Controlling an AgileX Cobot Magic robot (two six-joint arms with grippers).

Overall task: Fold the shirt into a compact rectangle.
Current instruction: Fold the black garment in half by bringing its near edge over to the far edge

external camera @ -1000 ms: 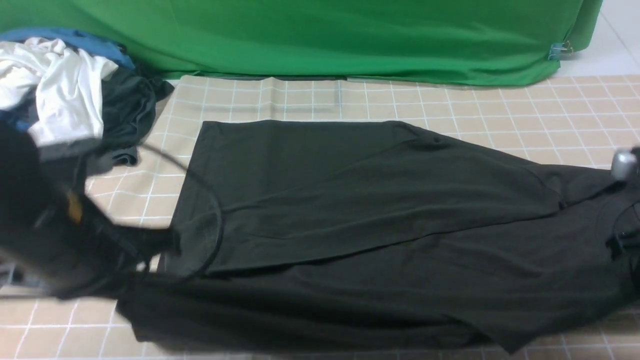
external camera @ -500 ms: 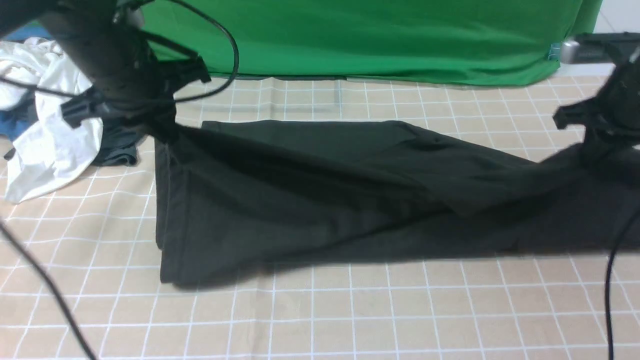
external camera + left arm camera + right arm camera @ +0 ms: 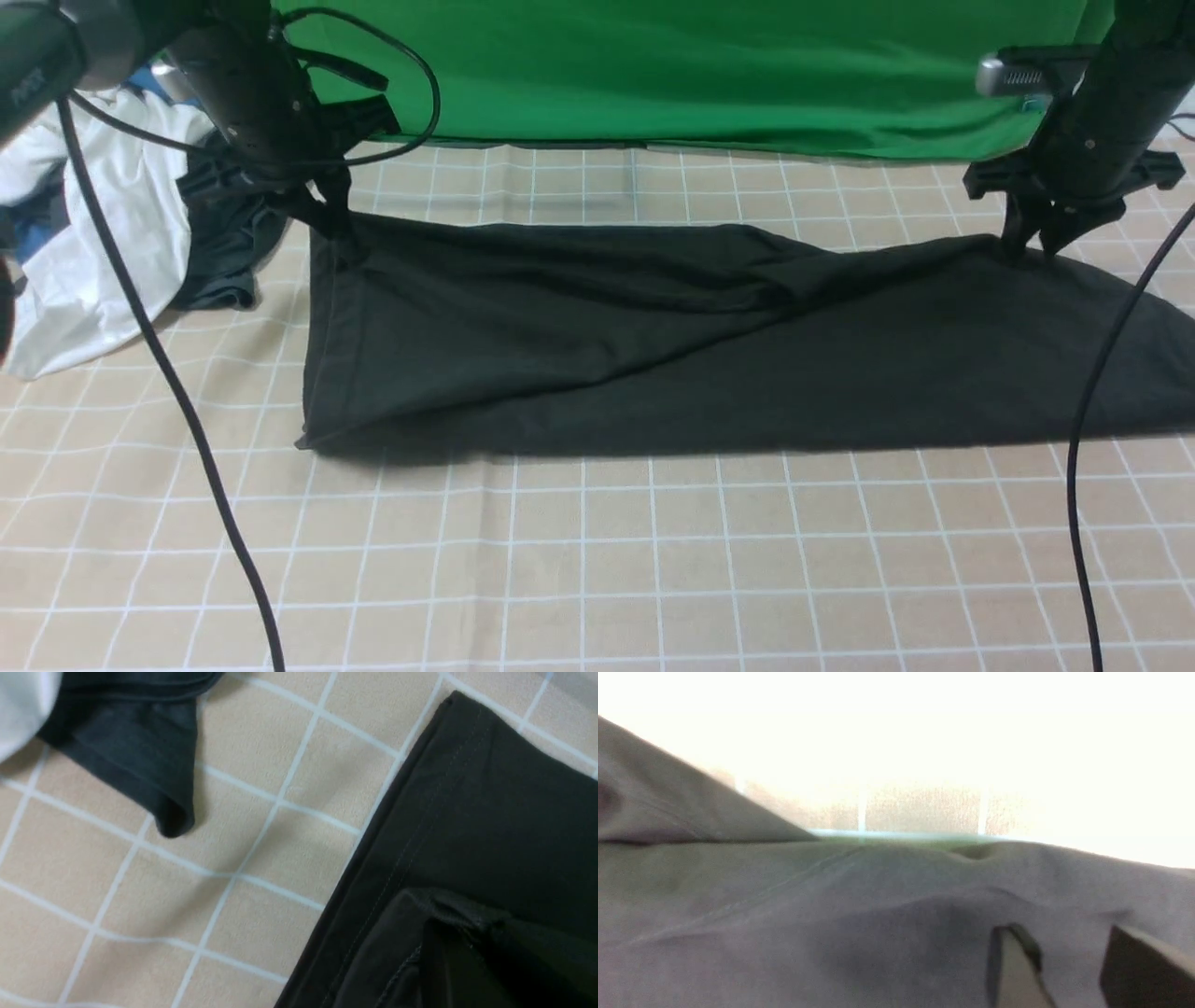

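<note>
Checked tablecloth point(image 3: 597, 560) lies bare across the near part of the front view, crossed by two black cables point(image 3: 201, 448), one hanging on each side.

Beyond it is one black shirt point(image 3: 747, 373), folded lengthwise into a long band. It runs from left of centre out past the right edge, with its near edge roughly straight. The left wrist view shows its stitched hem and a corner point(image 3: 490, 812) lying on the cloth.

Two grippers meet the shirt's far edge. The left gripper point(image 3: 334, 224) is clenched on the far left corner, and the fabric rises in a small peak to its tips. Its fingers show at the bottom of the left wrist view, closed on a raised fold of the shirt. The right gripper point(image 3: 1030, 245) stands released over the far edge near the right end. Its two fingers point(image 3: 1011, 970) are spread apart with nothing between them, their tips at the cloth.

Farther back on the left is a heap of one white garment point(image 3: 84, 271), one dark grey garment point(image 3: 224, 261) and a bit of blue cloth point(image 3: 42, 233). The heap lies near the shirt without touching it.

One green backdrop point(image 3: 700, 75) hangs along the far side.
</note>
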